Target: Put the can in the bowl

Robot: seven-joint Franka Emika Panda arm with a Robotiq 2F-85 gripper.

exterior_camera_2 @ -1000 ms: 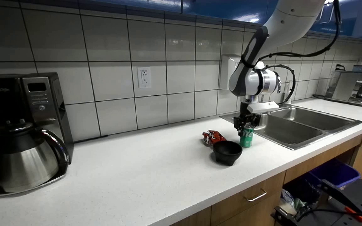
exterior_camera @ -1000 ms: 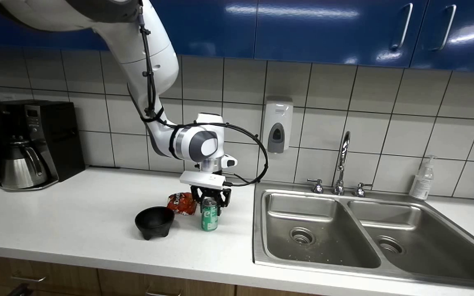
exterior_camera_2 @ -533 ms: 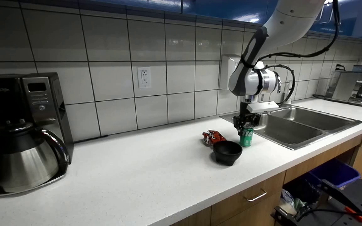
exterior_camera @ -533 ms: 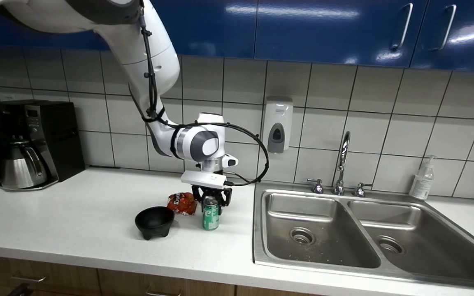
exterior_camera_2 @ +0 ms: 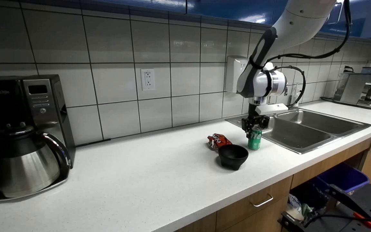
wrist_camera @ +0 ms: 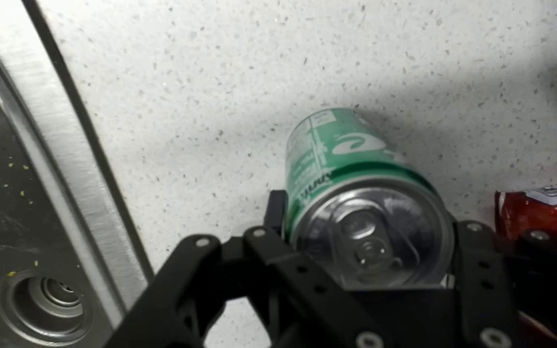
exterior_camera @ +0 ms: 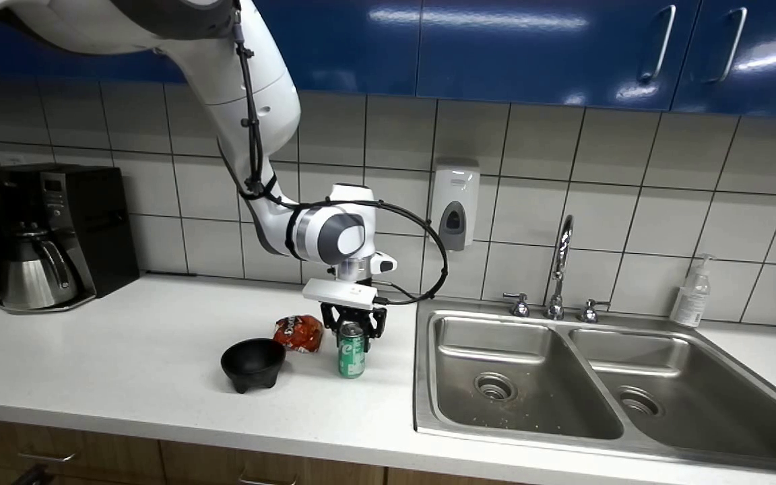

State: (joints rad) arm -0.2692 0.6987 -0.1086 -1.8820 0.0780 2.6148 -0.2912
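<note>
1. smooth green can (wrist_camera: 365,232), a silvery-lidded cylinder, upright between the fingers (wrist_camera: 275,212), which pinch its upper sides; whether its base meets the speckled white tabletop (exterior_camera: 159,350), i cannot tell.
2. black bowl (exterior_camera: 253,360), round, stub-footed, near the fingers, apart from them.
3. crinkled red packet (exterior_camera: 299,333), near the fingers, bowl's side; steel sink (exterior_camera: 426,377) opposite.
4. white arm (exterior_camera: 273,114) arches from above, fingers pointing down.

The can (wrist_camera: 356,150) is green and silver-topped with white lettering, the bowl (exterior_camera: 253,364) black, the packet (exterior_camera: 298,334) red with white print. Black fingers (wrist_camera: 275,210); white table (wrist_camera: 211,72) flecked grey; far tiles (exterior_camera: 398,131) pale, gridded dark; cupboards (exterior_camera: 529,50) blue.
</note>
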